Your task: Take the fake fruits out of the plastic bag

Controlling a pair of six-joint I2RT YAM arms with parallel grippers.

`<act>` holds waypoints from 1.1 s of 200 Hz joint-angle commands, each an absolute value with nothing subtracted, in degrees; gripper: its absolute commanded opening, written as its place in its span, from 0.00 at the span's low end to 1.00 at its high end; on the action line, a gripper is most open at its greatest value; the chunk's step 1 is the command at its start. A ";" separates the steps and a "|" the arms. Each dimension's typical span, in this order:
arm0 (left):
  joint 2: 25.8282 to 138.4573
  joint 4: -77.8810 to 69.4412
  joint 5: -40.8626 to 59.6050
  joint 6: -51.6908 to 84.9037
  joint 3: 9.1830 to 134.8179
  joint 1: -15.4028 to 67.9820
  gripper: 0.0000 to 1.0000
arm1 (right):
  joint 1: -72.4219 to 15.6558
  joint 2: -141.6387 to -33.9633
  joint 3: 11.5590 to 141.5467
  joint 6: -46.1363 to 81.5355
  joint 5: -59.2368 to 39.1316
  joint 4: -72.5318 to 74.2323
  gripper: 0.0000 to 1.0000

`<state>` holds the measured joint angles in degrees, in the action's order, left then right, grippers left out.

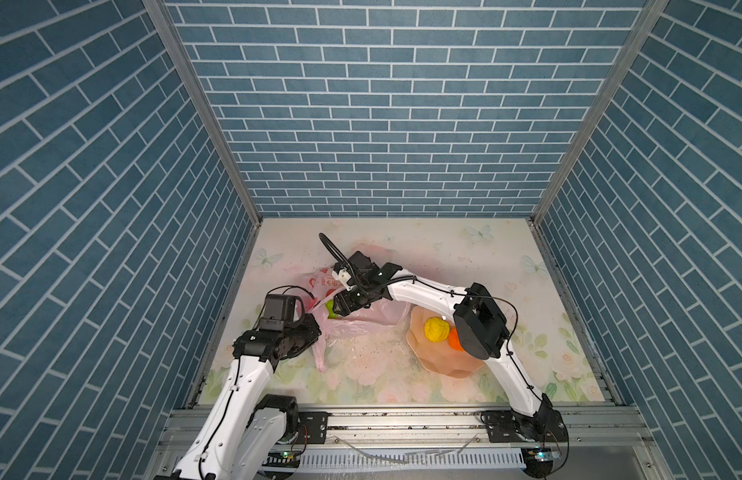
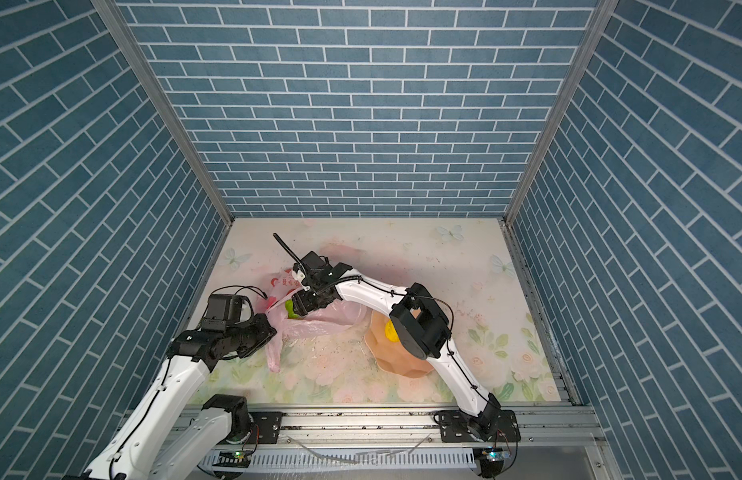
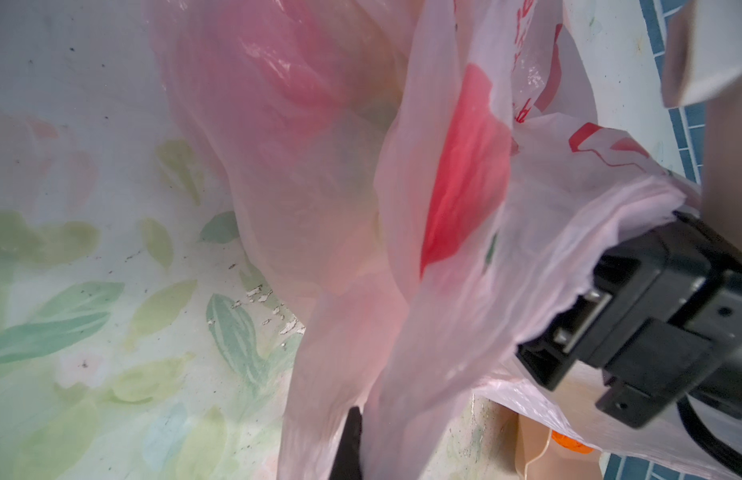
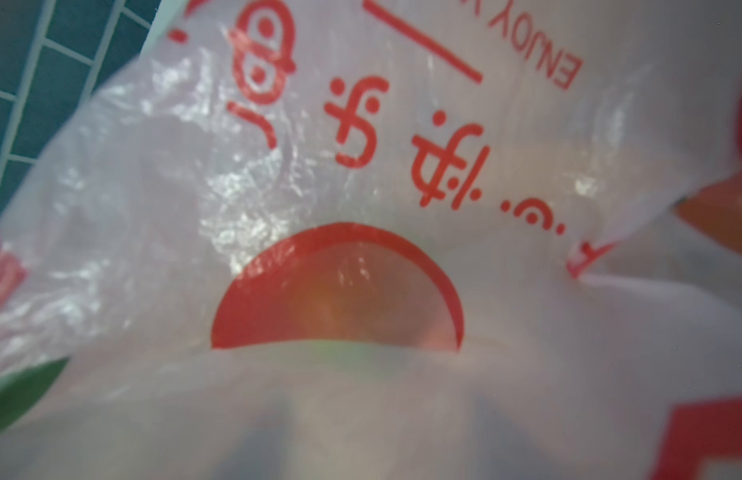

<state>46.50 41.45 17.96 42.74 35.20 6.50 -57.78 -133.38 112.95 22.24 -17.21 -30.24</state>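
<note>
Lying crinkled near the left edge of the flowery worktop (image 1: pixel 444 257), the thin pink plastic bag (image 1: pixel 352 326) is showing red round prints and red writing on its see-through skin. The left pincer (image 1: pixel 313 327) is clenching tight on a bunched bit of the bag's rim, and a long floppy strip of plastic is trailing from it toward the front edge. The right pincer (image 1: pixel 339 306) is reaching across the middle and poking into the bag's open mouth. Its jaws are hiding in the plastic, so I cannot tell if they are apart or pressed together. 1 smooth green fruit (image 1: pixel 330 309) is sitting in the mouth, just beside that pincer. Toward the front edge, right of the middle, a peach bowl (image 1: pixel 440 365) with a wavy rim is holding 2 fruits. They are a bumpy, wrinkly yellow fruit (image 1: pixel 436 329) and a round orange tangerine (image 1: pixel 455 340), touching each other.
</note>
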 commanded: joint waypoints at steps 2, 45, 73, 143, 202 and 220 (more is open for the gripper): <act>46.08 41.45 18.91 42.66 34.46 6.24 0.00 | -57.72 -135.59 117.10 22.75 -18.19 -29.37 0.71; 46.01 39.34 21.48 42.77 33.73 6.24 0.00 | -57.65 -138.45 121.03 25.23 -18.31 -28.49 0.73; 45.36 38.26 22.81 43.22 32.78 6.24 0.00 | -57.70 -140.41 123.33 28.47 -17.68 -27.00 0.74; 44.16 36.59 23.80 44.39 31.55 6.24 0.00 | -57.66 -144.57 127.75 33.02 -16.09 -27.40 0.74; 45.61 35.09 23.99 44.31 32.16 6.24 0.00 | -57.55 -142.99 125.25 32.63 -15.16 -26.92 0.56; 45.57 35.28 23.56 44.21 32.28 6.25 0.00 | -57.43 -142.12 124.66 32.42 -14.94 -26.57 0.46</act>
<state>45.65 35.29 23.57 44.40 32.12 6.50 -57.80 -143.35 125.08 31.70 -16.62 -26.76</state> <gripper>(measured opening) 0.047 0.641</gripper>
